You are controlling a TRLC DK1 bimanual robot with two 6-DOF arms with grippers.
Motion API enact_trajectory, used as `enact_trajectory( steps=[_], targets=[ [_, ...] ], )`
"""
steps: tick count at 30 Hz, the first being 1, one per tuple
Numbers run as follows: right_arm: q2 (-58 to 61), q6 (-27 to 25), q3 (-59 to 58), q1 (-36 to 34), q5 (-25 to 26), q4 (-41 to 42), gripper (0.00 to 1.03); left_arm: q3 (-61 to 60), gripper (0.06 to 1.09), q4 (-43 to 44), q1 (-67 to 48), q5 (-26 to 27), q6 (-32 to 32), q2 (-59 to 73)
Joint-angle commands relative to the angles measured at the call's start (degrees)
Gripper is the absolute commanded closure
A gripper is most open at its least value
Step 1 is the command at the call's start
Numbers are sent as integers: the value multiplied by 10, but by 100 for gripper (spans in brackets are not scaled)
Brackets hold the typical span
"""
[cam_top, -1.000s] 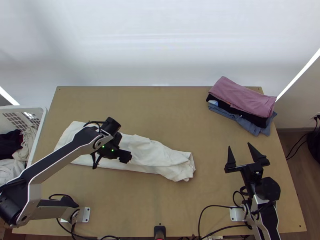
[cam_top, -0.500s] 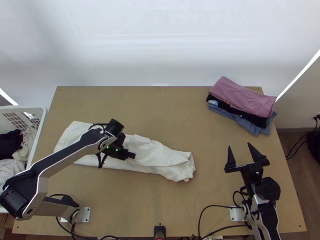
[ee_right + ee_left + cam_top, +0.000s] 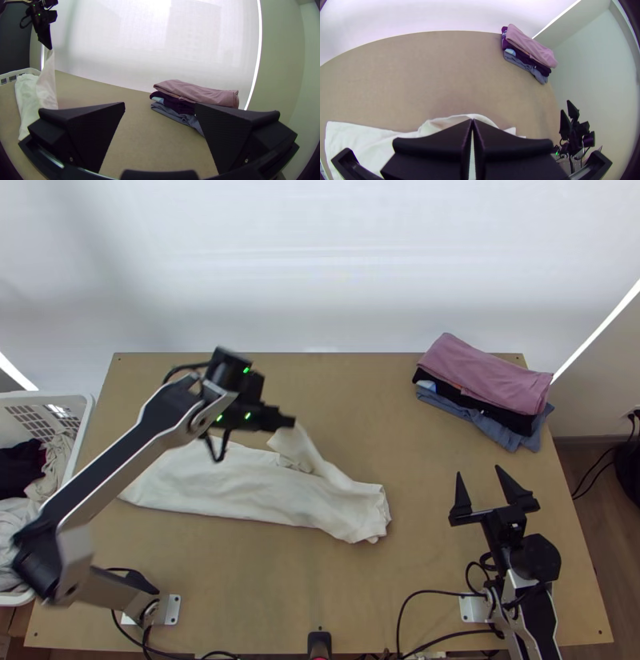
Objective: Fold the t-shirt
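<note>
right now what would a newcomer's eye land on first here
Probably the white t-shirt, stretched long across the table's left and middle, with part of it pulled up off the table by the left gripper. Next, the folded stack at the table's far right corner, its pink top piece the brightest colour around.

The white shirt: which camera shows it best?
The top view: it shows most of the white shirt, only partly behind the left arm. The left wrist view shows parts around the shut jaws; the right wrist view, near its edge, shows one part raised to the left gripper.
</note>
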Motion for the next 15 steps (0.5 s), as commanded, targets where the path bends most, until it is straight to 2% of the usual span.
enact_trajectory(
  steps=[1,9,10,11,12,13,15],
  targets=[
    [2,4,-2,-2,6,-12,5,67,105,-5,-2,-2,-31,63],
    [2,4,-2,-2,6,-12,5,191,105,36,-26,-45,-68,194],
    [2,4,-2,-2,6,-12,5,204,100,36,-27,-46,-74,205],
    [2,4,-2,-2,6,-12,5,214,78,36,-27,-46,-77,207],
    [2,4,-2,-2,6,-12,5,215,40,35,-30,-45,-79,203],
    [2,4,-2,-2,6,-12,5,216,8,36,-33,-44,-75,198],
    [2,4,-2,-2,6,-12,5,218,10,25,-38,-30,-74,176]
  ],
)
